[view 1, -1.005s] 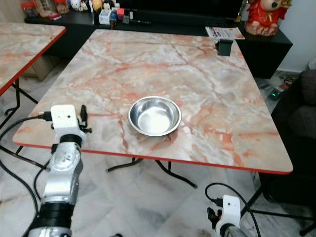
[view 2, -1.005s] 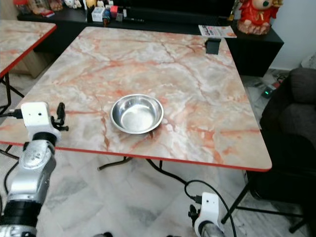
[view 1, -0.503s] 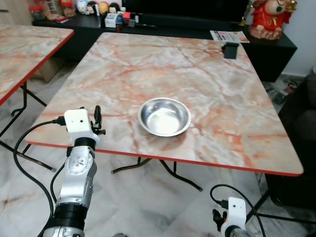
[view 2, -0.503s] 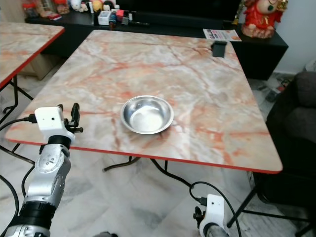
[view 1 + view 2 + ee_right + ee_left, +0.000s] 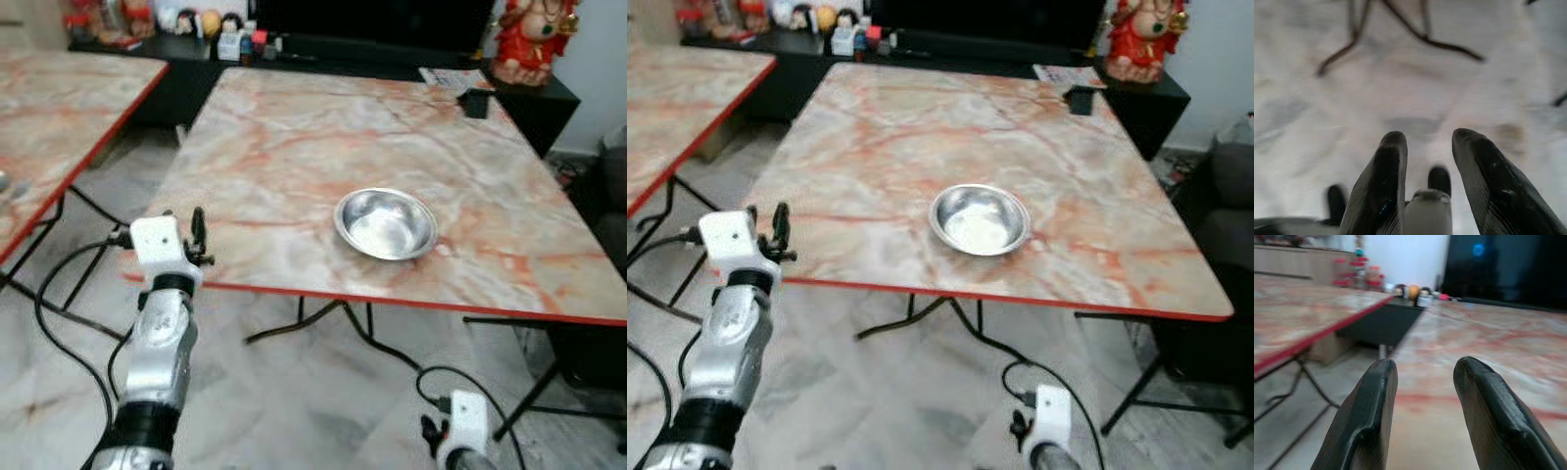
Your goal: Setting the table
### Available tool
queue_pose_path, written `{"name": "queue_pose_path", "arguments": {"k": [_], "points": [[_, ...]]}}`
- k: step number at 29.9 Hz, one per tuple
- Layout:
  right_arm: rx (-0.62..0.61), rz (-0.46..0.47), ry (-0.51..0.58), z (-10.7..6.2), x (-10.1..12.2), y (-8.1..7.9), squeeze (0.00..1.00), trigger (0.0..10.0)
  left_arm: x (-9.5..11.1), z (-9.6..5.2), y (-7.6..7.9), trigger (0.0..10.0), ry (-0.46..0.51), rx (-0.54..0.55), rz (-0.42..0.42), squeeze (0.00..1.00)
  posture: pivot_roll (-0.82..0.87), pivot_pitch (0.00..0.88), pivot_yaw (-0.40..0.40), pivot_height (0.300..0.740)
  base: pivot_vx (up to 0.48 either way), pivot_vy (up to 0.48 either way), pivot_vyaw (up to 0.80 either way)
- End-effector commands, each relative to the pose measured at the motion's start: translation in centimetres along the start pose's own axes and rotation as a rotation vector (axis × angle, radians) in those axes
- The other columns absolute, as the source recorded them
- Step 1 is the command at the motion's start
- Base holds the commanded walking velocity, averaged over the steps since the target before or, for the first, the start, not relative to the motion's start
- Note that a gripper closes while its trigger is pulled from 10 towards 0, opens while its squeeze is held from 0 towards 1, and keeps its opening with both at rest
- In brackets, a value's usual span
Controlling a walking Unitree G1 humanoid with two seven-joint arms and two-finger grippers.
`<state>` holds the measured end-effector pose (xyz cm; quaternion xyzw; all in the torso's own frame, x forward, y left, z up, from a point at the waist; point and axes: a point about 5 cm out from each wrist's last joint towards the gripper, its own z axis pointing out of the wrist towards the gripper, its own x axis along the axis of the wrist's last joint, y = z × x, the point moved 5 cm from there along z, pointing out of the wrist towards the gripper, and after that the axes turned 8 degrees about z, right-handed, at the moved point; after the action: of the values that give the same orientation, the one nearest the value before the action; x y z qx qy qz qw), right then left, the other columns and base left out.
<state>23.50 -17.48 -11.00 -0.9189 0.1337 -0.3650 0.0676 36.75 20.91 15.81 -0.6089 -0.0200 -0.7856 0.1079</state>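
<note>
Operator: Where is the bowl sitting?

Inspector: Your steel bowl (image 5: pixel 386 223) is sitting empty on the marble table (image 5: pixel 294 147), near its front edge.

Operator: And the grippers?

Inspector: Your left gripper (image 5: pixel 1422 416) is hovering at the table's near left corner, fingers parted, holding nothing. Your right gripper (image 5: pixel 1425 191) is hanging low over the floor (image 5: pixel 1400 88), fingers apart, also carrying nothing.

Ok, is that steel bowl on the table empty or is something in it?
Empty. The steel bowl sits upright on the marble table, and the head views show only its bare shiny inside with light glare.
</note>
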Motion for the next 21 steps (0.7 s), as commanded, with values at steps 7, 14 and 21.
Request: {"name": "queue_pose_path", "arguments": {"k": [7,14,21], "points": [[-0.032,-0.004,0.003,-0.3,-0.2,1.2,0.0,10.0,-1.4,-0.8,2.2,10.0,-0.035,-0.087,0.023,0.0,0.03,0.086,-0.042,0.74,0.0,0.48,0.0],[-0.03,0.005,-0.002,-0.3,-0.5,1.0,0.0,10.0,-4.3,-2.5,2.4,10.0,-0.119,-0.159,0.087,0.0,0.03,0.079,-0.028,0.74,0.0,0.48,0.0],[-0.026,0.012,-0.004,-0.3,-0.7,0.6,0.0,10.0,-8.9,-4.5,1.3,10.0,-0.275,-0.247,0.218,0.0,0.03,0.067,-0.016,0.74,0.0,0.48,0.0]]}}
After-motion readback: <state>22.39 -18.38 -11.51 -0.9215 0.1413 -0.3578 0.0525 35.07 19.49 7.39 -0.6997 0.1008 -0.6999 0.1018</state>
